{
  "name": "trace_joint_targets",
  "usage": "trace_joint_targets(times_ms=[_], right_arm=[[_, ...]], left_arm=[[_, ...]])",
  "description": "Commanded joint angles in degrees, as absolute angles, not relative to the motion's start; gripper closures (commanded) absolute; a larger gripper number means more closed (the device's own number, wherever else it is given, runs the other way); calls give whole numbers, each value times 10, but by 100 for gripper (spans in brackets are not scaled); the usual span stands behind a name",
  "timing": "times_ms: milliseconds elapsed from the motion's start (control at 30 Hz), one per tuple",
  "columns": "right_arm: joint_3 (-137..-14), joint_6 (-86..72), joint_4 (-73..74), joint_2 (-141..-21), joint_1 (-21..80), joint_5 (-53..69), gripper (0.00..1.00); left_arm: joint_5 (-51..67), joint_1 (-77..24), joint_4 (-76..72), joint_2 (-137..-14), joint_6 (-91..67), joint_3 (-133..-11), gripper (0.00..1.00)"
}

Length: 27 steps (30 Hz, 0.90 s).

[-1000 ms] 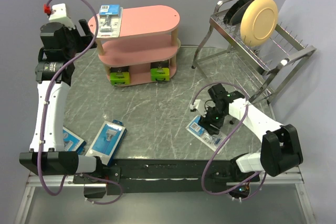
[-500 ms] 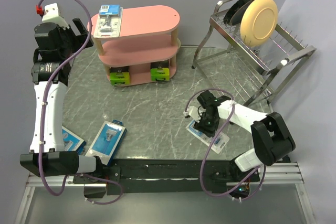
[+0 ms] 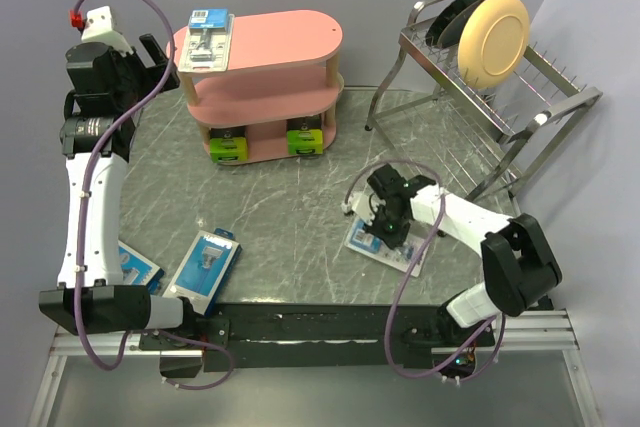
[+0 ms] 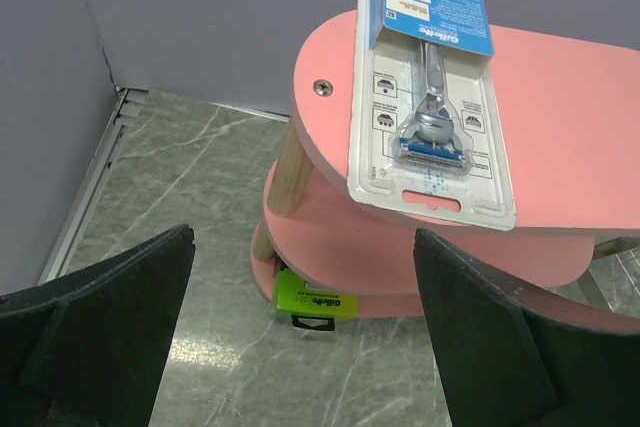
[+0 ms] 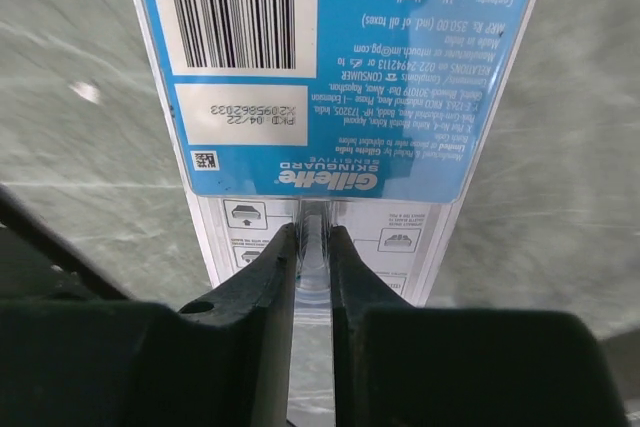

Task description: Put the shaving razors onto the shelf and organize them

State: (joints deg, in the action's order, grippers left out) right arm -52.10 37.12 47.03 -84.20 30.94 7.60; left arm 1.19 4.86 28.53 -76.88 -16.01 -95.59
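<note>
Grey marble tabletop (image 3: 290,207), right claw (image 5: 312,232) pinching clear blister pack (image 5: 340,97), left claw (image 4: 303,247) wide apart, empty, facing shelf (image 4: 560,97)

R wrist cam: gripper (image 5: 312,237) comes in from 6 o'clock, black fingers (image 5: 262,277) nearly together w/ the clear raised ridge of a blister pack (image 5: 330,97) pinched btwn them. Pack is being lifted off the grey marbled tabletop (image 5: 80,97), blue label (image 5: 400,67) w/ Gillette txt reading upside down, barcode (image 5: 232,12) up at 11 o'clock. Pack runs off frame at 12.
</note>
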Motion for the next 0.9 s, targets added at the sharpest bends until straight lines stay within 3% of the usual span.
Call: trace_joint_targets(times_ms=[0,133,267,733,867], right_arm=[[-648,357,533,-770,312,149,93],[-767,317,548,-745,313,224,95],[-934,220,503,-766,312,190,100],[-1384,76,361,-1045,312,72,93],[-1445,62,327,-1106,316,61,93]], left_arm=[[25,51,265,-770,-168,-978,4],[25,51,262,-773,-170,-978,4],[21,51,260,-778,-171,-984,4],[24,52,258,-767,-171,-959,4],[27,52,258,-762,-171,-948,5]])
